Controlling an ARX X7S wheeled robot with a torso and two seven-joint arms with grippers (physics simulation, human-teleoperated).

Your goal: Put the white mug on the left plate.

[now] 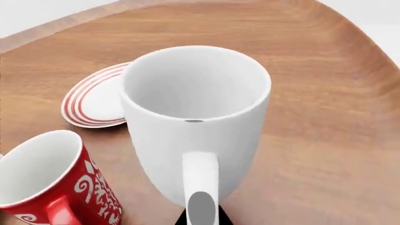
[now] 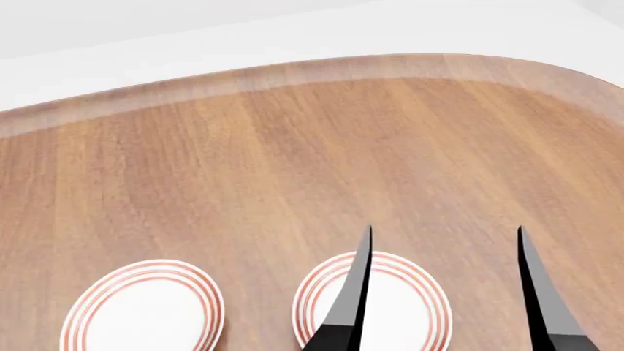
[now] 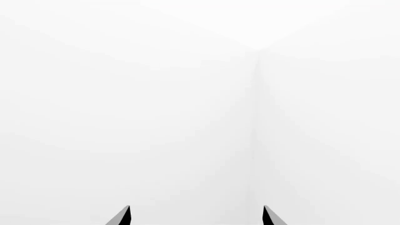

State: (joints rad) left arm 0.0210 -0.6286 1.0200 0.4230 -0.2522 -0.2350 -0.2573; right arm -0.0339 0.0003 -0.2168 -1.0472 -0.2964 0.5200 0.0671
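The white mug [image 1: 195, 122] fills the left wrist view, standing upright with its handle turned toward the camera. The left gripper [image 1: 201, 216] shows only as a dark sliver and a grey fingertip at the foot of the handle. That looks like a grip on the handle, but I cannot tell from this view whether the jaws are pinching it or merely close to it. Nor can I tell whether the mug rests on the wooden table [image 1: 325, 140] or hangs just above it.

In that same view a plate with red rings [image 1: 93, 104] lies at about 10 o'clock from the mug, partly hidden behind its rim, and a red mug [image 1: 53, 180] sits at about 8 o'clock, near it.

From the head camera 2 plates appear at the lower edge. The left plate [image 2: 142, 311] is the goal, and the other plate [image 2: 375, 303] lies at 3 o'clock from it. The mug is out of that view. The right gripper [image 2: 443, 292] is raised, jaws spread wide and holding nothing, and its own camera sees only blank white.

My judgement is that the step in hand is taking hold of the mug or starting to carry it. The next move calls for a firm hold, a lift clear of the red mug, and a level carry to the left plate.
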